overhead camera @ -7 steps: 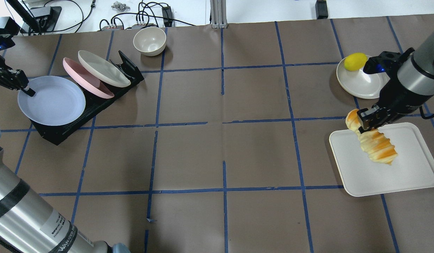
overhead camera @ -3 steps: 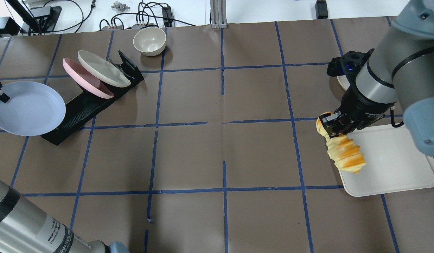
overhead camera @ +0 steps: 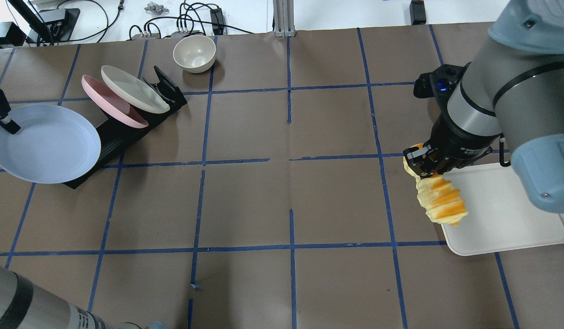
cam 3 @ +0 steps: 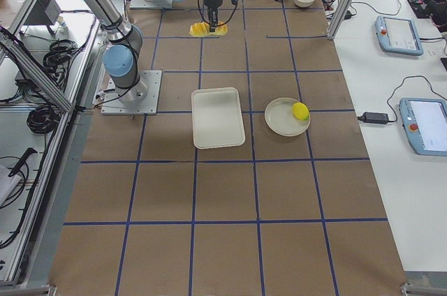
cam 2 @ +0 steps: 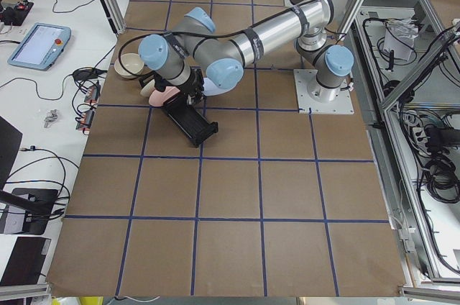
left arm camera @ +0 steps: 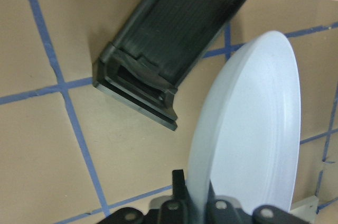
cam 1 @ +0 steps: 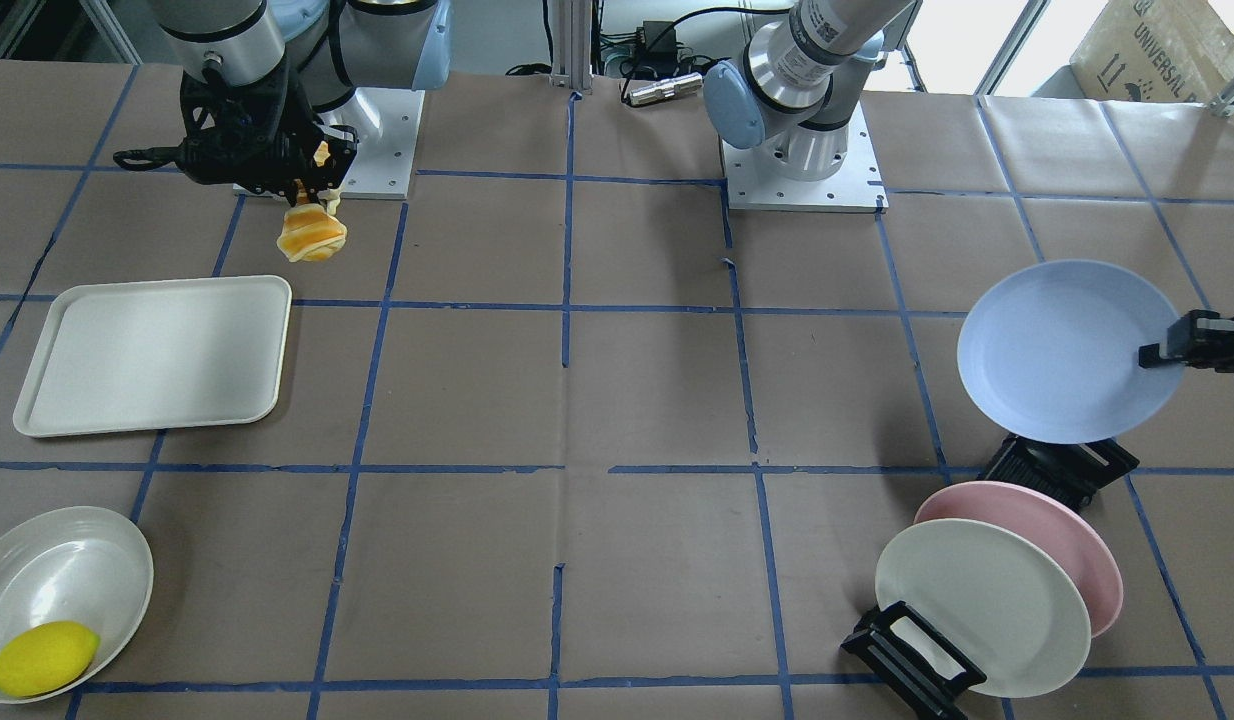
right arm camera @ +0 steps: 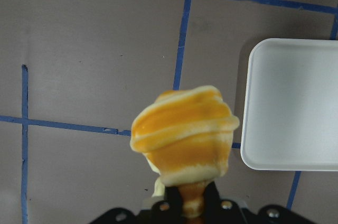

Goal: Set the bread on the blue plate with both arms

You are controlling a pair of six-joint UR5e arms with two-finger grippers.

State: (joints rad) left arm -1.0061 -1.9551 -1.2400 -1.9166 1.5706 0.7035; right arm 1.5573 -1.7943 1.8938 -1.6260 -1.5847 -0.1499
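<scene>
The bread [overhead camera: 439, 201], a twisted orange and cream roll, hangs from my right gripper [overhead camera: 421, 167], which is shut on its upper end. It is in the air left of the white tray. It also shows in the front view [cam 1: 312, 238] and the right wrist view [right arm camera: 185, 134]. The blue plate [overhead camera: 44, 144] is held at its rim by my left gripper [overhead camera: 7, 125], shut on it, at the table's far left, beside the black rack. The plate also shows in the front view [cam 1: 1067, 350] and, tilted, in the left wrist view [left arm camera: 253, 129].
The white tray [overhead camera: 506, 214] lies right of the bread. The black rack [overhead camera: 126, 132] holds a pink plate [overhead camera: 108, 107] and a cream plate [overhead camera: 135, 96]. A cream bowl [overhead camera: 194, 53] stands behind it. A lemon [cam 1: 42, 658] lies on a white plate [cam 1: 67, 560].
My right gripper has carried the bread left, from over the tray to beyond its left edge. My left gripper has lifted the blue plate higher and a little to the left.
</scene>
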